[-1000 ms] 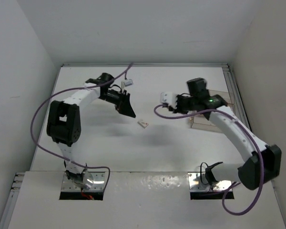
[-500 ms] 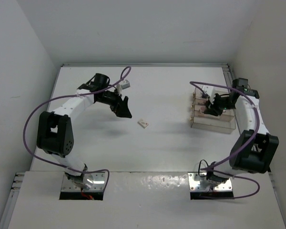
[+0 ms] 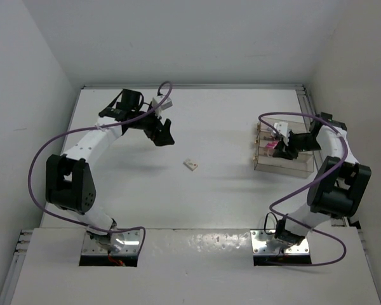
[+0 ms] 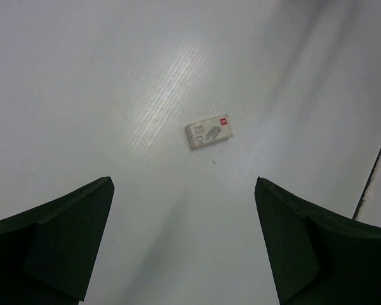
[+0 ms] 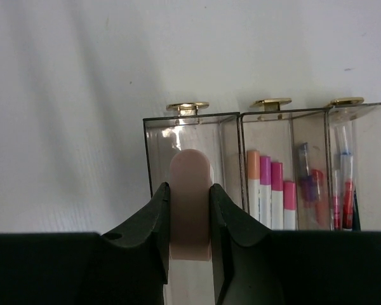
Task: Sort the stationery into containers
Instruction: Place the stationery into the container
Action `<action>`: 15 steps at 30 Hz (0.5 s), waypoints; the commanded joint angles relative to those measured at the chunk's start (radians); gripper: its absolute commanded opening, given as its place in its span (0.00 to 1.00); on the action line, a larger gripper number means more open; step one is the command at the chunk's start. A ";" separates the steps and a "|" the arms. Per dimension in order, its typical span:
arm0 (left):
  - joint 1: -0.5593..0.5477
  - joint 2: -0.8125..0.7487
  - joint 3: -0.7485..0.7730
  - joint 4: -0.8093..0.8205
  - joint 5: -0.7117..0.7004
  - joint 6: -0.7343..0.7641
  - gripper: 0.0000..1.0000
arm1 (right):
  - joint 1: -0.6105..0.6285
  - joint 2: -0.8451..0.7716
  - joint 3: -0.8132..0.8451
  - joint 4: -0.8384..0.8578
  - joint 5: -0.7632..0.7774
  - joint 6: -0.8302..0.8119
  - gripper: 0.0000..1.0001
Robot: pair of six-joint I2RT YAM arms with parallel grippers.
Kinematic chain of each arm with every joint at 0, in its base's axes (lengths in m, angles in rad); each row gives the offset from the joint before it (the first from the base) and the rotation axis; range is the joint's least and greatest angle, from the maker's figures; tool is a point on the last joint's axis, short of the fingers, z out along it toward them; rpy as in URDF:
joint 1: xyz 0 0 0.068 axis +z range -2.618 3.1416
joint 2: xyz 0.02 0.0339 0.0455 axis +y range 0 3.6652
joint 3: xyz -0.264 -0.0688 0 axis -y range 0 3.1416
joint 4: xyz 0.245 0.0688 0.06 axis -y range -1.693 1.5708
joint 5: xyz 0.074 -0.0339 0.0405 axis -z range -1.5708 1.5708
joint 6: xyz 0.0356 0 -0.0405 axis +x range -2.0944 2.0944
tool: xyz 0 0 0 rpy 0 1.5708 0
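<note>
At the near edge of the table (image 3: 228,197) two metal base plates (image 3: 111,244) carry the arms, each trailing a purple cable (image 3: 41,159).

Farther in, near the middle of the table, a loose eraser (image 3: 191,164) lies flat and alone, well apart from both arms. In the left wrist view this white rectangular eraser (image 4: 209,131) has a small red mark at one corner and a printed label on its face.

On the right side stands the clear plastic box (image 3: 286,166), with the right gripper (image 3: 283,146) over it. In the right wrist view the right gripper (image 5: 189,190) pinches a pinkish-white eraser (image 5: 190,171) between its jaws, the rounded end sticking out past the fingertips (image 5: 160,203). The held eraser lines up with the end slot of the box (image 5: 232,127), on the left in that view; whether it is inside the slot or above it cannot be told. The middle slot holds white pens (image 5: 270,190) with pink and orange caps. The slot on the other side holds thin pens (image 5: 343,184) with blue and red parts.

Farthest, on the left side, the left gripper (image 3: 164,135) hangs above the table, beyond and to the left of the loose eraser. Its jaws are spread wide with nothing between them; the dark fingers (image 4: 63,248) frame bare tabletop.
</note>
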 commanded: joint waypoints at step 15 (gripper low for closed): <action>-0.015 0.081 0.117 -0.025 -0.040 0.073 1.00 | 0.001 0.186 0.014 -0.030 -0.075 -0.159 0.25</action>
